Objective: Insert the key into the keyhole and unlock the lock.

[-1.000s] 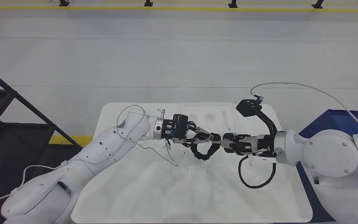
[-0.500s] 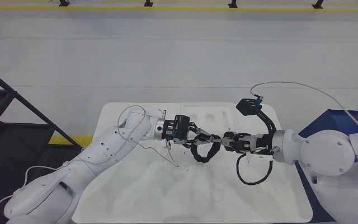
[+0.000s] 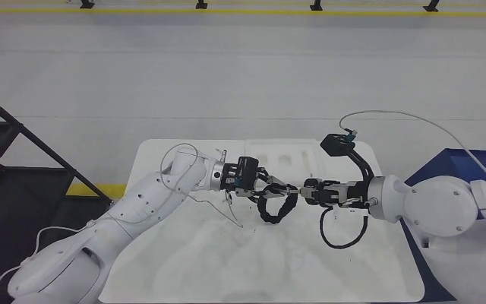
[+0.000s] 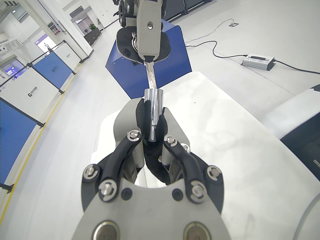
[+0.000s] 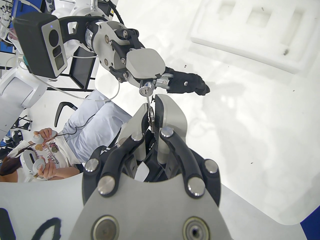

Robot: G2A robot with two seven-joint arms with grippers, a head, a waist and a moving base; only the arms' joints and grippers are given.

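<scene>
The lock is a black cable lock with a silver cylinder (image 4: pixel 154 106) and a hanging black loop (image 3: pixel 274 207). My left gripper (image 4: pixel 152 112) is shut on the cylinder, holding it above the table. My right gripper (image 5: pixel 150 111) is shut on the head of the silver key (image 5: pixel 151 116). The key's blade (image 4: pixel 151 77) points straight at the cylinder's end, its tip at the keyhole (image 5: pixel 144 91); how deep it sits I cannot tell. In the top view the left gripper (image 3: pixel 267 185) and right gripper (image 3: pixel 301 188) face each other tip to tip over the table's middle.
The white table (image 3: pixel 228 258) carries a white foam tray (image 5: pixel 250 26) with rectangular recesses at its far side. A blue cabinet (image 3: pixel 448 163) stands off the right edge, a dark frame (image 3: pixel 30 152) off the left.
The right gripper has edged slightly toward the left gripper with the key. The lock's black loop has swung a little to the left and downward.
</scene>
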